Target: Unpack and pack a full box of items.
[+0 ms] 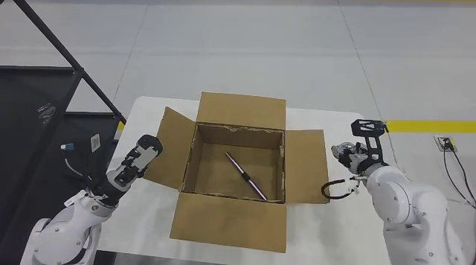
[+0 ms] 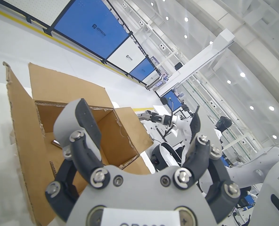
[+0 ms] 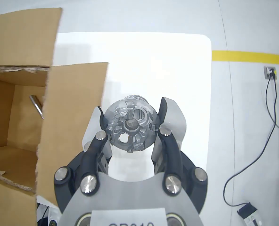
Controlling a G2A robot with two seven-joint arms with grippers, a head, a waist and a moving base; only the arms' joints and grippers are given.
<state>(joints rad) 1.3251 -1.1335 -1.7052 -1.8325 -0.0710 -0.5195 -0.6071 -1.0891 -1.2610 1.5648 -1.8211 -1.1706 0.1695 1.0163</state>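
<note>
An open cardboard box (image 1: 190,162) stands mid-table with all flaps spread. A slim metal rod (image 1: 246,176) lies diagonally on its floor, and one end of the rod (image 3: 36,105) peeks past a flap. My right gripper (image 3: 132,116) is over the bare table to the right of the box, shut on a grey toothed metal part (image 3: 132,125); from above the part (image 1: 345,152) shows at the arm's tip. My left gripper (image 2: 139,118) hovers open and empty beside the box's left flap (image 2: 21,123).
The white table (image 1: 335,224) has bare room right of the box and along its far edge. A black metal frame (image 1: 52,49) stands at the left. A cable and wall socket (image 3: 270,71) are on the floor to the right.
</note>
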